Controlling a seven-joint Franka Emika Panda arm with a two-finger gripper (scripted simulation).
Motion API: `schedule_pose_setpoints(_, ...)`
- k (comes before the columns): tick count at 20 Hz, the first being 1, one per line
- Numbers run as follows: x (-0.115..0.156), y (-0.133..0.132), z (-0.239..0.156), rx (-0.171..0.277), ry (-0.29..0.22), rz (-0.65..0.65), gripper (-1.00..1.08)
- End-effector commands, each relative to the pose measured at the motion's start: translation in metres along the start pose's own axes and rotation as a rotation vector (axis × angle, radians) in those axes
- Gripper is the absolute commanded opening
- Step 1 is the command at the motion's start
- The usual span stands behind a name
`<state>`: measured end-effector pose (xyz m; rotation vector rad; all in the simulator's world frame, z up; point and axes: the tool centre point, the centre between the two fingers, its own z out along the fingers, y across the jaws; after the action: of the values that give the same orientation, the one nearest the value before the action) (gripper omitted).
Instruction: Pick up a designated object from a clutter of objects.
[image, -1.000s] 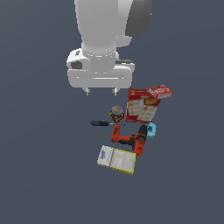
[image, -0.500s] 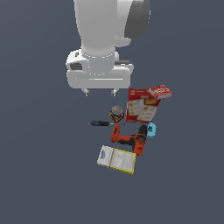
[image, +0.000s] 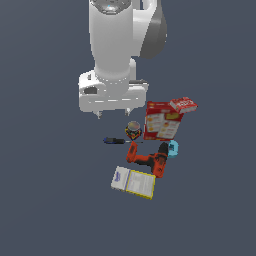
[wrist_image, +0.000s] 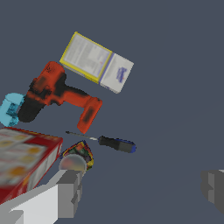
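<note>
**Screwdriver lying free at the edge of the pile**

On a flat, featureless slate-blue floor (image: 50, 200), with no walls or furniture in sight, a small pile of items sits under the white, smooth-shelled arm. The gripper (image: 113, 114) hangs above the floor with its two short fingers spread wide and nothing between them; in the wrist view the grey, blocky fingertips (wrist_image: 70, 192) stand far apart.

The screwdriver (image: 119, 141) lies flat on the floor at the pile's edge toward the exterior view's left. It is slim, with a blue-tipped black handle and a thin dark shaft, and the shaft points toward the drill (image: 149, 158). It lies just beside the can (image: 133, 129) and near the drill; whether the tip touches either cannot be told.

The drill is chunky, orange and black, and lies on its side. A small teal item (image: 173, 148) sits against its black end. The can is short and round, with a dull metal top and a colourful label, and stands next to the cracker box (image: 162, 121), a red-orange carton with printed faces. A small red box (image: 183, 104) rests on the cracker box's far corner. A flat white box (image: 133, 182) with a yellow border and a purple-marked end lies just beyond the drill, apart from the screwdriver.
</note>
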<state>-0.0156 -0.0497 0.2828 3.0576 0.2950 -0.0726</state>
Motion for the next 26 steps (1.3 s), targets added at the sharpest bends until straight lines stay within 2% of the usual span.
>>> schedule_pose_setpoints(1,0.000,0.002,0.013,-0.009,-0.003,-0.061,1.00)
schedule_pose_setpoints(13,-0.004,0.004,0.084,-0.037,-0.019,-0.424,1.00)
schedule_pose_setpoints(26,-0.017,-0.009,0.153,-0.026,-0.008,-0.835,1.00)
